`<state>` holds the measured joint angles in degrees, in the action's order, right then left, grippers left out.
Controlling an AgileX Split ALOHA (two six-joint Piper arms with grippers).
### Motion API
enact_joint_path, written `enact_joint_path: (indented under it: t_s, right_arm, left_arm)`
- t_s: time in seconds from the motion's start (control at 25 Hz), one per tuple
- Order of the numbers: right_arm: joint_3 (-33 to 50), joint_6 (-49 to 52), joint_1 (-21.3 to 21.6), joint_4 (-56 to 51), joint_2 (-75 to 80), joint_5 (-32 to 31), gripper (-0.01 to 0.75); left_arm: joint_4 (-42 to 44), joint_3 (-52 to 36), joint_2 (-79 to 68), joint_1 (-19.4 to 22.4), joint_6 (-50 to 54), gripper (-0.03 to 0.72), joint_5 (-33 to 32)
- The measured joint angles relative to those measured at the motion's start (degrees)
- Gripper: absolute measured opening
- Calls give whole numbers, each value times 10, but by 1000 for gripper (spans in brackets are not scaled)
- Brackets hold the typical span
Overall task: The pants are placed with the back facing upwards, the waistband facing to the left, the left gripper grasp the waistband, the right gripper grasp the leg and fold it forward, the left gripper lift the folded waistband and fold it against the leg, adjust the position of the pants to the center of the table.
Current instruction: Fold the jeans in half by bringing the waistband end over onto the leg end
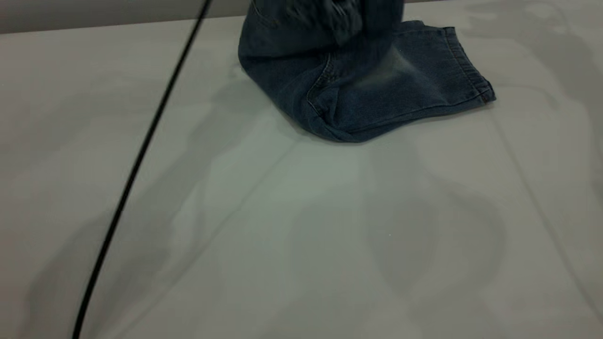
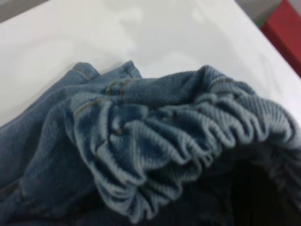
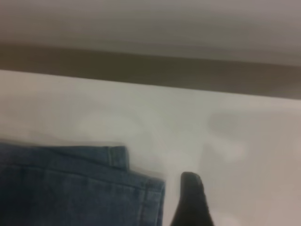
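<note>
Bunching blue denim pants (image 1: 367, 80), ribbed elastic waistband (image 2: 188, 136) gathered, smooth white table (image 1: 301, 226), claws' grip cannot be told.

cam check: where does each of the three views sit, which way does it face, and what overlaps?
Exterior view: low over the table, facing the pants at the far edge; no arm shows, only a black cable.
Left wrist view: right above the bunched elastic waistband; nothing of the gripper shows.
Right wrist view: just above the table beside the leg hems; one dark fingertip shows.
Shared: all three see the denim pants on the white table.
</note>
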<state>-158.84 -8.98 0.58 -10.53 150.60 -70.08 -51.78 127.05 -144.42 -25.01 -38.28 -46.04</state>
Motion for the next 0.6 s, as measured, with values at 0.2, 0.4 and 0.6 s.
enact_joint_path:
  t_s: [0.2,0.4,0.6]
  right_arm:
    - [0,0,0,-8,0,1,443]
    - [0,-2,0,-30,0,1,431]
    - [0,-2,0,-36,0,1,426]
  left_arm:
    - [-35,0,-19,-30,-52,80,73]
    - [-46,0,-22,-51,-109,80,135]
    - [-44,0,-28,-50,-109,80,153]
